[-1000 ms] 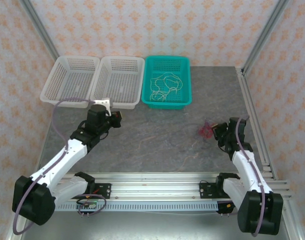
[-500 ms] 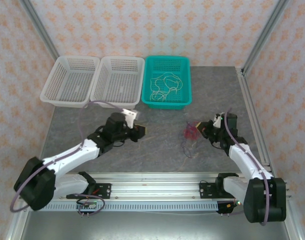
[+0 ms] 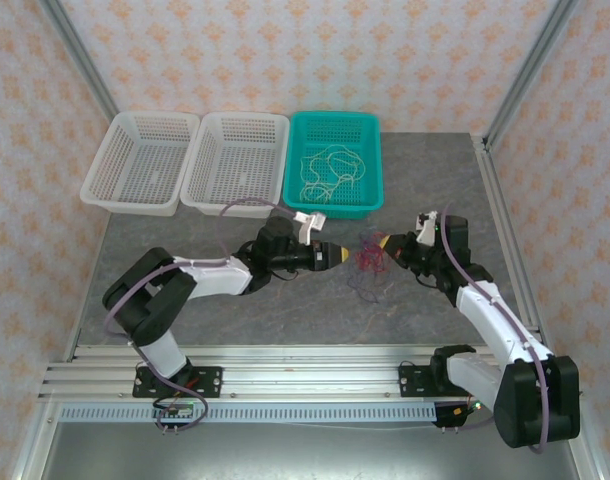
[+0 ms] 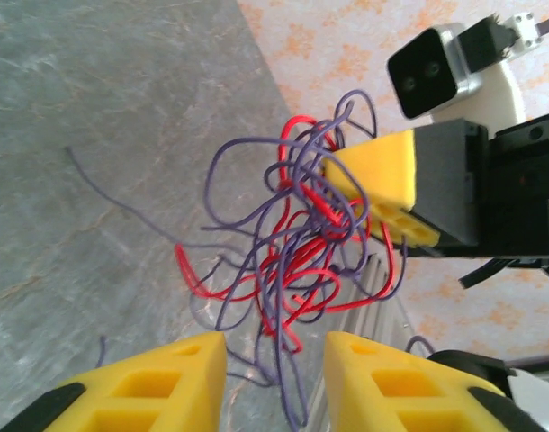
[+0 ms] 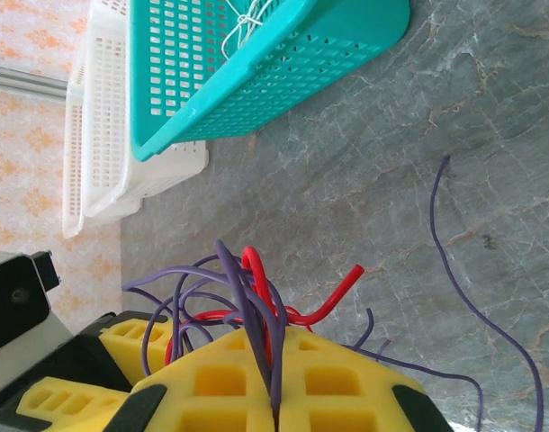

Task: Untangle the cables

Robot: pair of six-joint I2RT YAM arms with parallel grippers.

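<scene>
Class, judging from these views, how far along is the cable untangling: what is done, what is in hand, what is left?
Done: the cream-white cable lies alone in the teal basket. In hand: the right gripper is shut on the purple cable, which is knotted with the red cable; the open left gripper faces that knot. Left: pulling those two apart.

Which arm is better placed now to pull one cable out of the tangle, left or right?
Left. The right end effector is shut on the red and purple tangle, so it is occupied; the left end effector is open and faces the tangle, and seems free to grip a strand.
</scene>
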